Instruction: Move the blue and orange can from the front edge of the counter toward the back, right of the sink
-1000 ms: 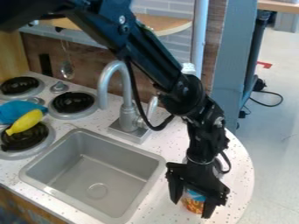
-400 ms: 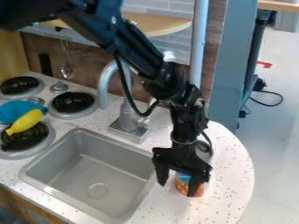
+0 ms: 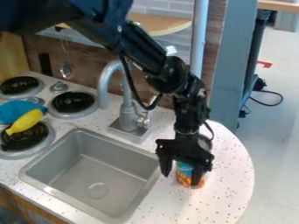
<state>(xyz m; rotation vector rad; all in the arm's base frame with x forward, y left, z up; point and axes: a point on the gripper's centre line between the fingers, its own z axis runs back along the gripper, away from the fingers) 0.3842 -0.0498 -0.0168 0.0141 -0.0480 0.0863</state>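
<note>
"well, where do you see the can?"

"it stands on the tabletop beside the sink, partly behind my gripper; the jaws, i see, are spread apart."

The label on the can bears no text that can be read.

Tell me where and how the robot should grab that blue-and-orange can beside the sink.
Probably by its sides, coming from above: the can looks upright and rounded, so the gripper could straddle it and squeeze from opposite sides.
</note>
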